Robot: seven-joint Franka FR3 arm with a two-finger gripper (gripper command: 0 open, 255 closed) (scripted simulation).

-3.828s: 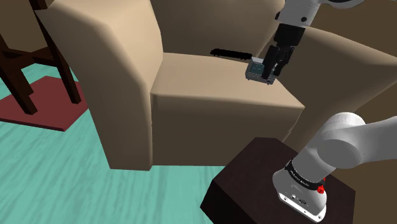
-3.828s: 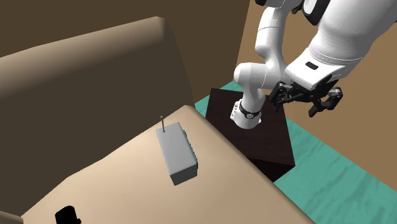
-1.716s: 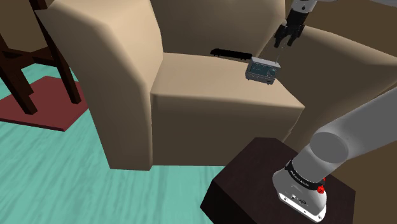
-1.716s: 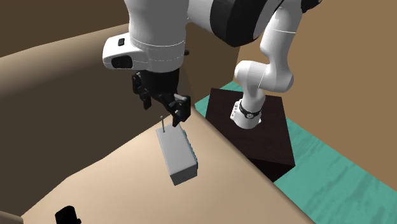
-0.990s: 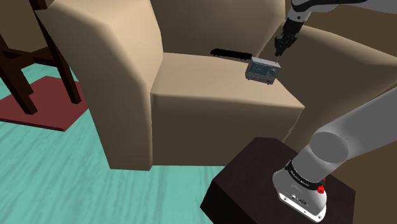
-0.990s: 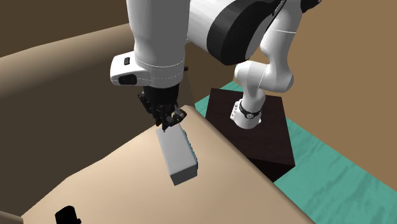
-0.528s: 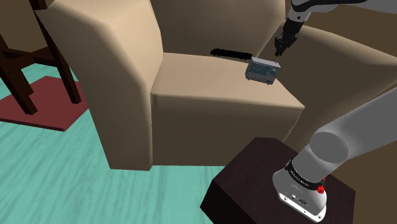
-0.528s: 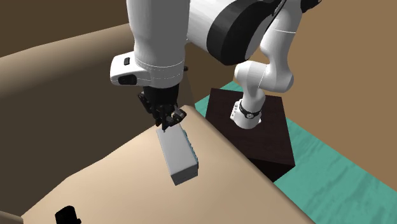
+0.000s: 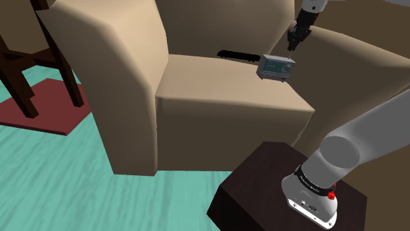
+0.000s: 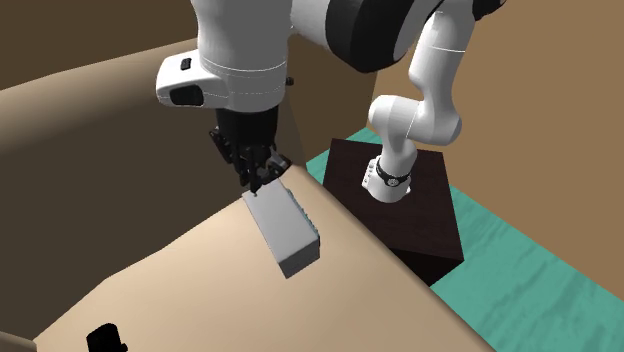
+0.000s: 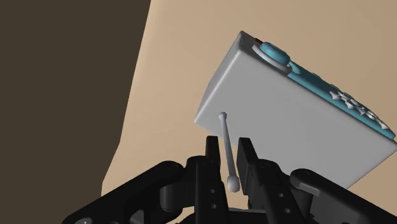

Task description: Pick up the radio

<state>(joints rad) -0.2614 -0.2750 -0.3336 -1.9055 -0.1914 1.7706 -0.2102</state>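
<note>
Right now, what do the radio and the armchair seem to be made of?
Radio: smooth matte grey casing, teal buttons, probably plastic. Its thin grey antenna: perhaps metal. Armchair: plain matte beige, cushioned shape suggests upholstery; no weave shows.

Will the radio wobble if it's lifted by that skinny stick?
Probably. The gripper pinches just the thin antenna near one corner, so the boxy radio may swing or tilt. That rod looks bendable, perhaps fragile. The casing itself looks rigid.
</note>
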